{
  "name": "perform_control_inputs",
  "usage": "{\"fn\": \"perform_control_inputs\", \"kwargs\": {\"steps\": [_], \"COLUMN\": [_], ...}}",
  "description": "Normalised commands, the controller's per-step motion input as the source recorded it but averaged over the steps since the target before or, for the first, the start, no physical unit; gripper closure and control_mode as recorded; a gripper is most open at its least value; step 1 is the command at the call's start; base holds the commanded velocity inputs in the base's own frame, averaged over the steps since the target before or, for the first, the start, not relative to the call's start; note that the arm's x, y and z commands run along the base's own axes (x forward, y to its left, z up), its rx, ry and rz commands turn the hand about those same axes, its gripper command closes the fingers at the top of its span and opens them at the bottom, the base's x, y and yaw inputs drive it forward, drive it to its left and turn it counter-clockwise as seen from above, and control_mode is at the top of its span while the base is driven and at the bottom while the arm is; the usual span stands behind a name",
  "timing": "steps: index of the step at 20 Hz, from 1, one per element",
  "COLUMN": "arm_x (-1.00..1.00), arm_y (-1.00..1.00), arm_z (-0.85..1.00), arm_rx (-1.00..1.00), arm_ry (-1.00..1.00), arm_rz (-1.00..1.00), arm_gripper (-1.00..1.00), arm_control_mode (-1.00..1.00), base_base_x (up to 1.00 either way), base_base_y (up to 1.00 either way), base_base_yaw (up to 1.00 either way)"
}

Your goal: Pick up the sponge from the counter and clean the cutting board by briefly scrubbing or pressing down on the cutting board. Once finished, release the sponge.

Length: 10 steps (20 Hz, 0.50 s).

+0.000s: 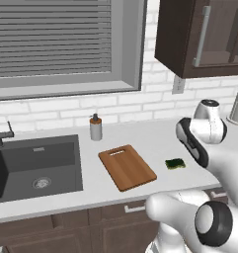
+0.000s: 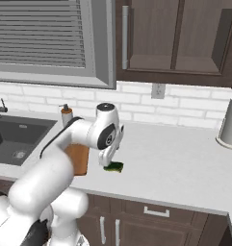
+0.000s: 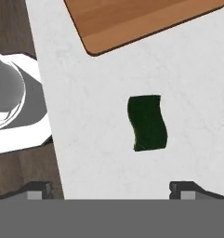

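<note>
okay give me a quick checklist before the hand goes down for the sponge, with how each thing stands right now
1. Hand open: ok, fingers spread wide.
2. Sponge free on the counter: ok, lying flat, nothing on it.
3. Sponge between the fingers' line: not ok yet, it sits off-centre toward one finger in the hand view.
4. Sponge clear of the cutting board: ok, bare counter between them.
5. Board clear for scrubbing: ok in the left base view; partly hidden by the arm in the right base view.
6. Height above the sponge: cannot tell exactly; the hand is above it, not touching.
</note>
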Motion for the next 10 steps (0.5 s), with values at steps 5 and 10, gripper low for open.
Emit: {"fn": "perform_control_inputs", "kwargs": {"steps": [5, 10], "arm_x": [-0.33, -0.38], "arm_y": [-0.07, -0.19], "arm_z": [0.24, 0.01], "arm_rx": [0.0, 0.0], "arm_ry": [-0.23, -0.34], "arm_rz": [0.08, 0.09], "arm_gripper": [-1.0, -1.0], "arm_control_mode": [-1.0, -1.0], "base_base_x": [0.0, 0.0], "base_base_y": [0.0, 0.0], "base_base_yaw": [0.0, 0.0]}}
